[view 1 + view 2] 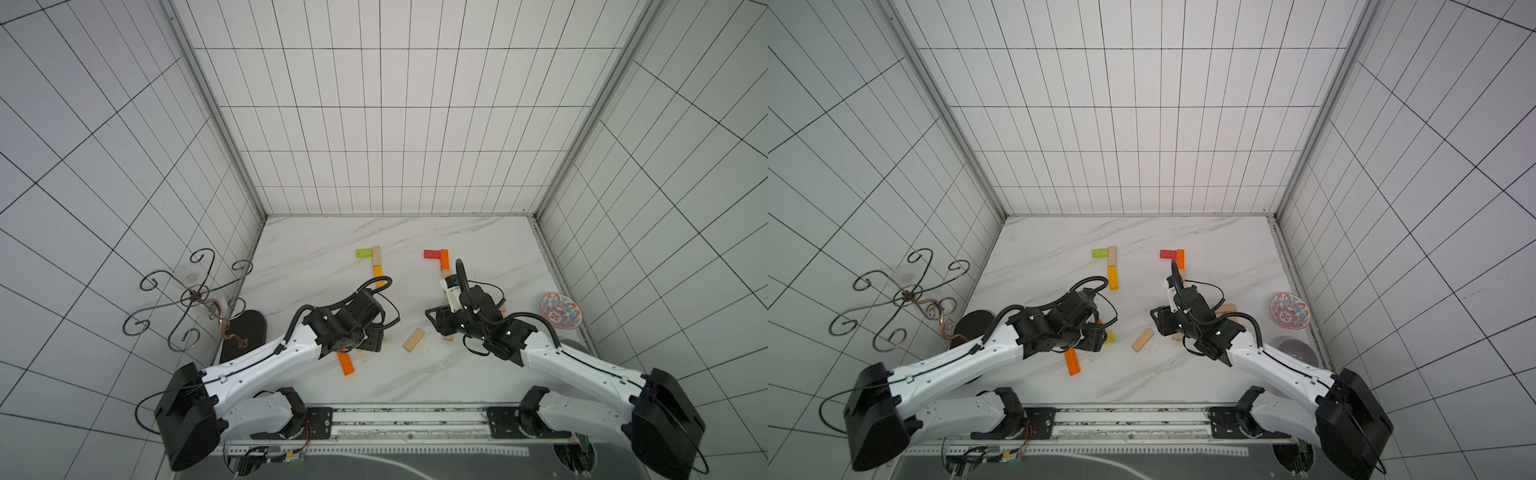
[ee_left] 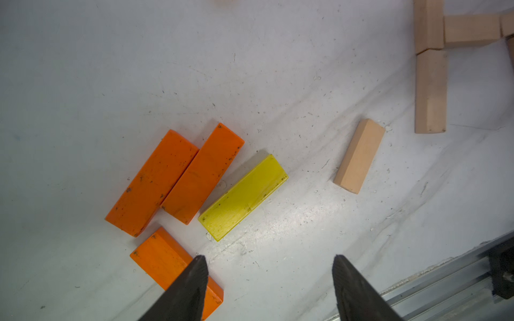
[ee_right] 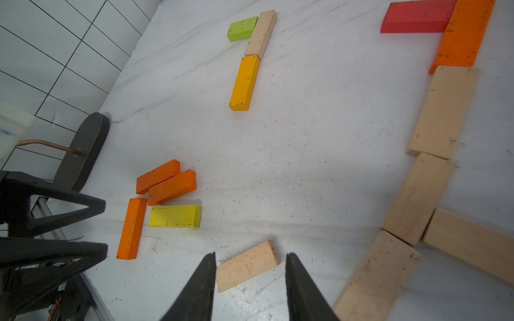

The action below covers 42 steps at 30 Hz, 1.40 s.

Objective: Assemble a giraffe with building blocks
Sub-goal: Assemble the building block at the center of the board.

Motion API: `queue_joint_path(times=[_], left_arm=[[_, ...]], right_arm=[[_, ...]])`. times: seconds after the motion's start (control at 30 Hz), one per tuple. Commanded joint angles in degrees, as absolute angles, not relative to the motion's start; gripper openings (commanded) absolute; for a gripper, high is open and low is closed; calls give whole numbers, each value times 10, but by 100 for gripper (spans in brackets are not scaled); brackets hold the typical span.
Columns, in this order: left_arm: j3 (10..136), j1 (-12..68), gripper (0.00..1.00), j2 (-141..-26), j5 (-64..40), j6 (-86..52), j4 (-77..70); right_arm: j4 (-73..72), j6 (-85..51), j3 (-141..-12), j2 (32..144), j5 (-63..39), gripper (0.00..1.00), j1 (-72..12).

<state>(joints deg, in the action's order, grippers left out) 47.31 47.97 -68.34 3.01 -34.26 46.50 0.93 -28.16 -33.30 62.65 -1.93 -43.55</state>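
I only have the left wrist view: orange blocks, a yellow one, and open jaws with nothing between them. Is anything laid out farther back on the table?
Observer: Yes. In both top views a lime block, a beige block and an amber block form an L.
Operator: And the right side?
Observer: The right gripper is open. The right wrist view shows a loose beige block between its jaws, not gripped.
Operator: Anything besides blocks?
Observer: A patterned bowl sits farther right than the right gripper.
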Motion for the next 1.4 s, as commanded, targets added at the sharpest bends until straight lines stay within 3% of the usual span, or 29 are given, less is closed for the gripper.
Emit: queue_joint_path(times=[0.0, 0.63, 0.87, 1.07, 1.37], left_arm=[[471, 481, 77, -714, 28, -321, 453], [532, 453, 84, -900, 3, -205, 428], [537, 448, 82, -927, -8, -182, 433], [527, 455, 69, -931, -20, -181, 434], [520, 460, 35, -935, 3, -215, 441]], right_arm=[[-6, -286, -291, 600, -5, 42, -440], [0, -284, -238, 549, 5, 43, -440], [0, -286, -236, 547, 8, 42, -440], [-6, -288, -232, 553, 6, 42, -440], [-17, -292, -227, 559, 5, 42, -440]])
